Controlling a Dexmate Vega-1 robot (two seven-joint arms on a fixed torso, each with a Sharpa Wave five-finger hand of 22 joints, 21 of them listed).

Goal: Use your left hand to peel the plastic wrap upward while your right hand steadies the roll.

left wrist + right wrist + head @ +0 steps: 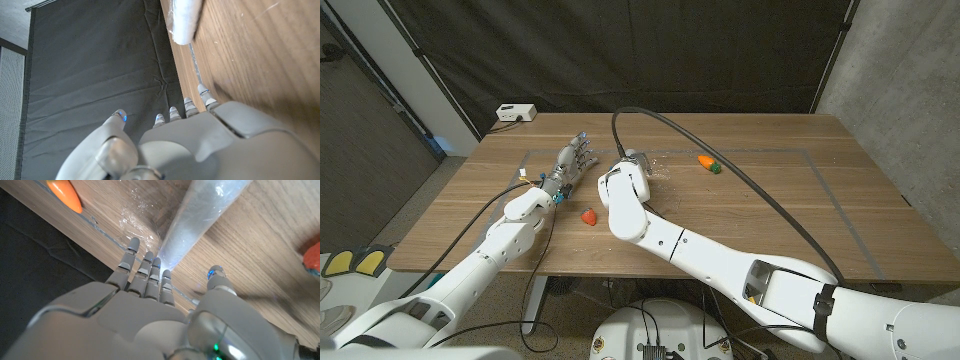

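The plastic wrap roll [202, 212] lies on the wooden table [770, 210], a pale tube with a crinkled loose sheet of wrap [134, 221] beside it. My right hand [623, 183] hovers over the roll; its fingertips [150, 262] reach the roll's near end and the thumb stands apart on the other side, with nothing gripped. In the head view the roll is mostly hidden under this hand, with the loose sheet of wrap [658, 168] showing past it. My left hand [570, 162] is just left of it, fingers straight and apart, holding nothing. One end of the roll [184, 20] shows beyond the left fingertips [186, 106].
A small orange carrot toy [706, 161] lies right of the roll, and a red strawberry toy [588, 215] sits nearer the front edge. A white power strip [515, 113] rests at the far left corner. A black cable [740, 170] arcs over the table.
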